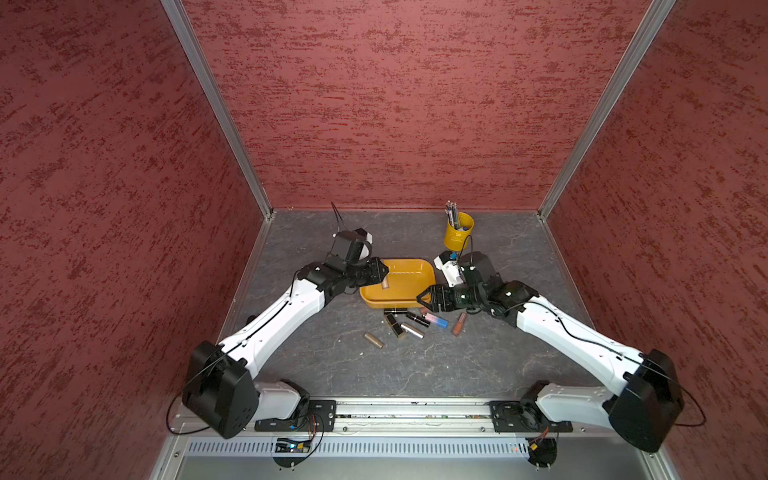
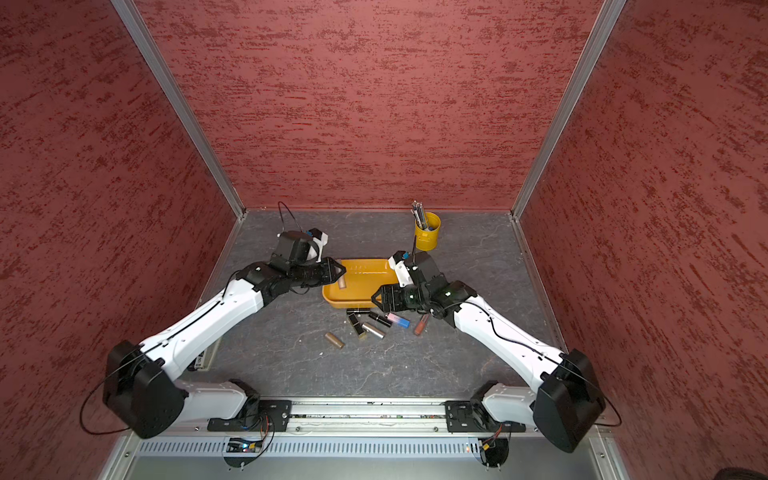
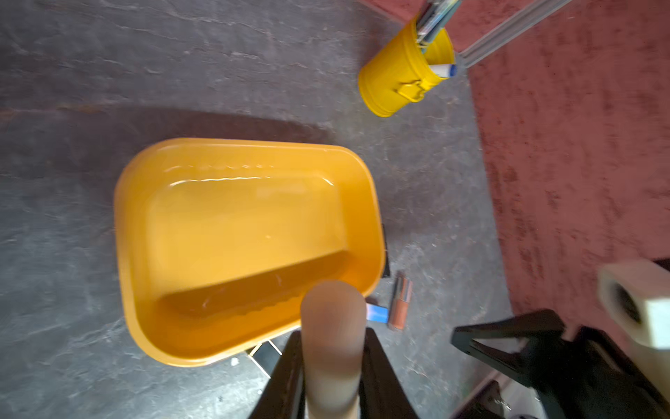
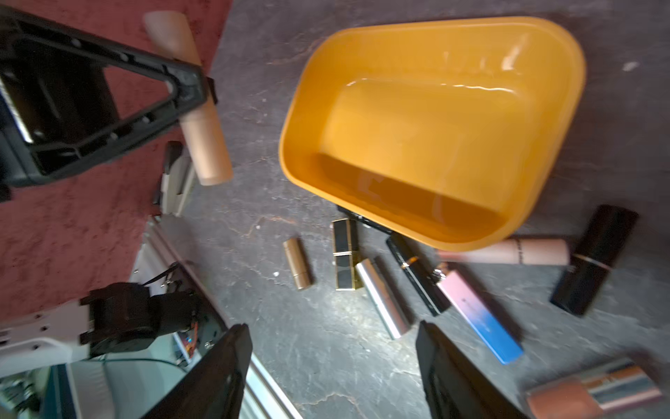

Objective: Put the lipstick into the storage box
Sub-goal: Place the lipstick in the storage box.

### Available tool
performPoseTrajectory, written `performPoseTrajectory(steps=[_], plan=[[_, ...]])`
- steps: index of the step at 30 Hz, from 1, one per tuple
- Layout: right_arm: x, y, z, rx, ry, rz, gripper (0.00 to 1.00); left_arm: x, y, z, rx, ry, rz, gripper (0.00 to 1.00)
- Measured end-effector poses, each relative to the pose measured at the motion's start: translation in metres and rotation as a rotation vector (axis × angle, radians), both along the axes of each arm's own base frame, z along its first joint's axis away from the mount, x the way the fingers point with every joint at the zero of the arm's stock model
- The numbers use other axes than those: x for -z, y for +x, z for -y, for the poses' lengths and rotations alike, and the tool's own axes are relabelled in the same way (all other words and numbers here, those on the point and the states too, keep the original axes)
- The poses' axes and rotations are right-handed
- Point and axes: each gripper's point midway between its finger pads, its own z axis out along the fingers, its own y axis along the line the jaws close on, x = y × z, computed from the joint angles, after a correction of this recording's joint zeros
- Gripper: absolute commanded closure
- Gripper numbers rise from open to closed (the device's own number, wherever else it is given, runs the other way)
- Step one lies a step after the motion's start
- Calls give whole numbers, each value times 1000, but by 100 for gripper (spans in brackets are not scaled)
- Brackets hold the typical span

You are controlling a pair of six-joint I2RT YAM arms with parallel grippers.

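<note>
Clamped in your left gripper (image 1: 384, 274), the beige lipstick (image 3: 333, 337) sits closest to the left wrist camera, its rounded end poking out past the jaws. You are holding it above the left end of the storage box (image 1: 409, 282), well above the rim and clear of the box floor. Your right gripper (image 1: 420, 297) hangs over the box's front right corner with its jaws spread wide and nothing between them. Near the box's front side, on the tabletop (image 1: 374, 374), lie the loose pieces: a bronze lipstick (image 1: 373, 339), a silver lipstick (image 1: 412, 331), a pink-to-blue tube (image 1: 438, 321) and a coral lip gloss (image 1: 459, 324), with black cases (image 1: 417, 318) among them. Behind the box's right end stands a yellow pen cup (image 1: 457, 232).
</note>
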Motion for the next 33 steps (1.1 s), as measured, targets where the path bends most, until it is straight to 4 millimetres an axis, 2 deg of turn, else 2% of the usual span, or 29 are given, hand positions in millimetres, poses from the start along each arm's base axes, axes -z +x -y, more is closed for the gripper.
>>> performPoseTrajectory(steps=[6,14,21,27,33], plan=[[21,1,22,62,-132,-23,23,41,25,-9,2,199,-107,92],[33,-1,40,98,-219,-29,23,84,41,-11,14,319,-208,92],[42,-8,52,110,-271,-40,22,111,48,-15,14,389,-256,92],[43,-9,54,111,-277,-42,22,130,51,-19,16,431,-290,92],[52,-15,58,107,-296,-62,22,145,54,-21,16,452,-319,90]])
